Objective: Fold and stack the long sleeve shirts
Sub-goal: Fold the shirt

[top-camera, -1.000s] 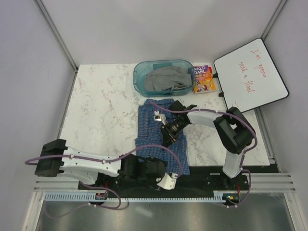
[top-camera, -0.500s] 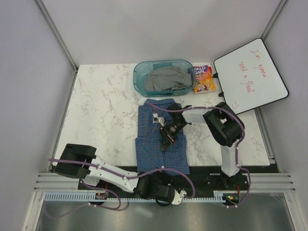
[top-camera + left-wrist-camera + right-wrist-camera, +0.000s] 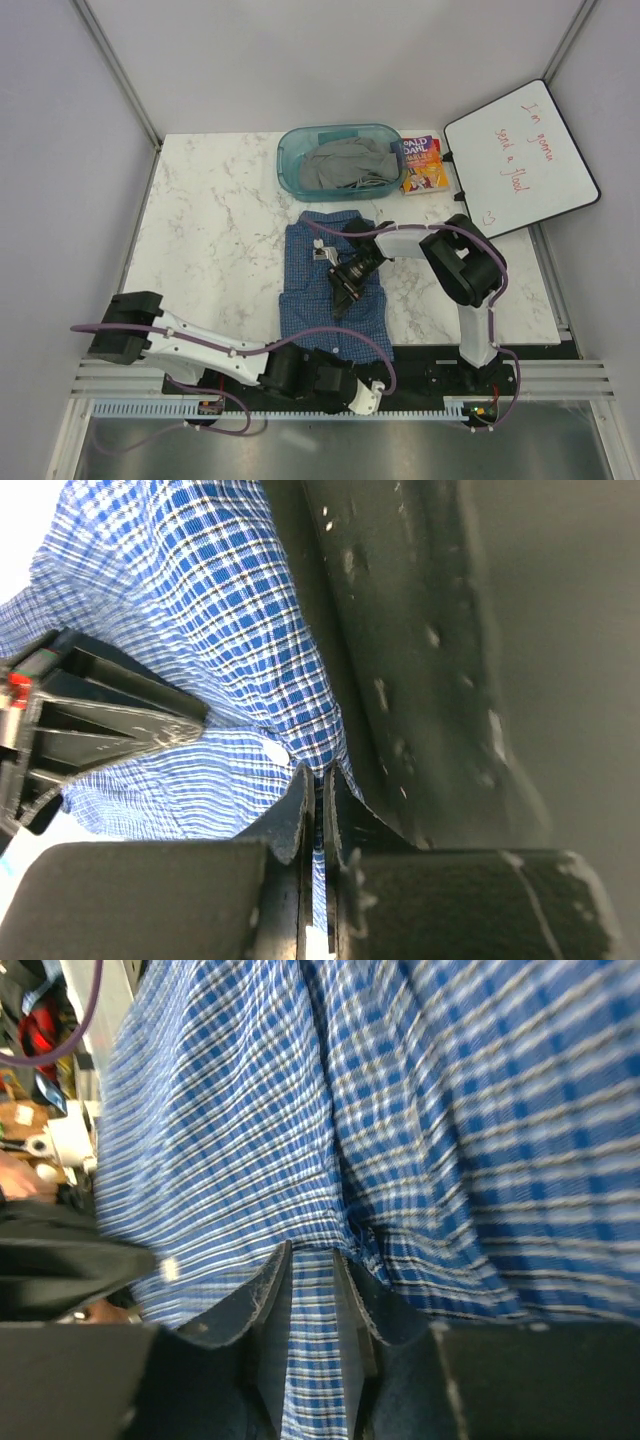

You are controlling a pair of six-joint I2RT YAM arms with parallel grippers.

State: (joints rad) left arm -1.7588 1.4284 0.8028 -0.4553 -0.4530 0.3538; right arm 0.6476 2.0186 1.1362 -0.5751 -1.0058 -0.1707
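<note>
Now the left gripper (image 3: 318, 777), open 1 second ago, is clamping shut at the near hem of the blue checked shirt (image 3: 305, 300), which is lying spread on the marble table (image 3: 220, 230); caught cloth I cannot confirm. The right gripper (image 3: 312, 1260) is slightly open at a mid-shirt fold, so folding is probably starting.

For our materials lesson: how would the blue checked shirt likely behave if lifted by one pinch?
Probably floppy: the shirt ridges up beside the right gripper. Likely light: its thin layers lie flat. Lifted, it would probably drape rather than hold shape.
</note>
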